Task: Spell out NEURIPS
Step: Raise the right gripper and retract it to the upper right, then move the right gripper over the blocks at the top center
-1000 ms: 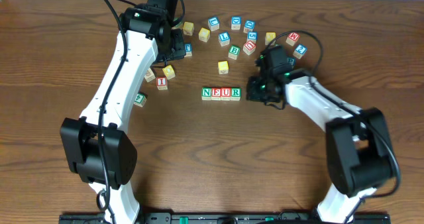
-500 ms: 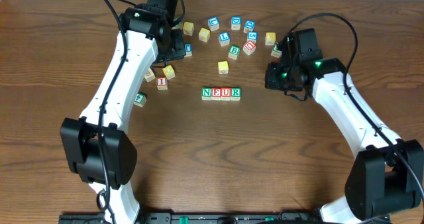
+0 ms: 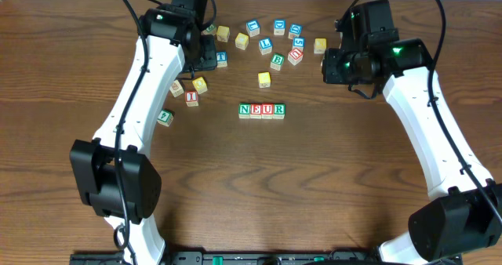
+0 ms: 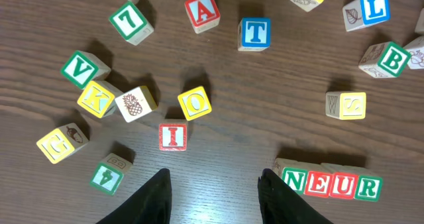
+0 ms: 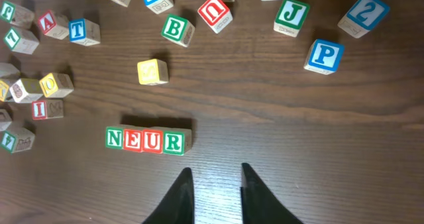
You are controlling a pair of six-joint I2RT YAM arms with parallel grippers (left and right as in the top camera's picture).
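NEUR is lined up; I, P and S lie loose.
Green N (image 3: 245, 110), red E (image 3: 256, 110), red U (image 3: 267, 110) and green R (image 3: 279, 110) touch in a straight row mid-desk (image 3: 259, 186). The red I (image 4: 173, 136) lies apart to the row's left, the yellowish-faced S (image 5: 152, 71) near beyond it, and the blue P (image 5: 324, 56) well off to the right. My left hand (image 4: 215, 197) and right hand (image 5: 217, 197) hover spread, holding nothing.

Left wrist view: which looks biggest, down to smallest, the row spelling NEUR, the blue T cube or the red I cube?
1. NEUR row: four cubes side by side, clearly the largest.
2. blue T cube and red I cube: they look about alike, so I won't rank one over the other.
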